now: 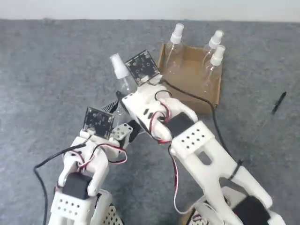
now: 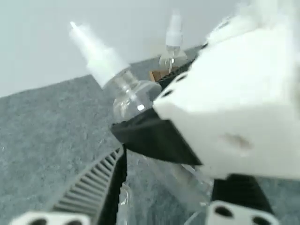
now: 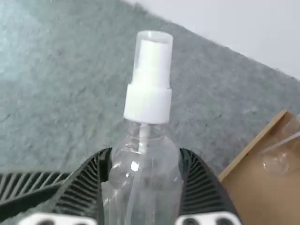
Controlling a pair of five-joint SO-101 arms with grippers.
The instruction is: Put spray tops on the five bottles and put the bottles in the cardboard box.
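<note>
Clasping bottle (image 3: 140, 143), right end effector (image 3: 145, 166).

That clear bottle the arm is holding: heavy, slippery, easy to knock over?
Probably light: the bottle looks clear and empty. Its smooth round sides might slip between the fingers. Tall and narrow with a spray top, it would likely tip if nudged.

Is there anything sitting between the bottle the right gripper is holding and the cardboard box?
Nothing visible lies on the table between them. The bottle, shut in the right gripper, is just beside the cardboard box. Three capped bottles already stand toward the box's far side; its near part looks free.
</note>
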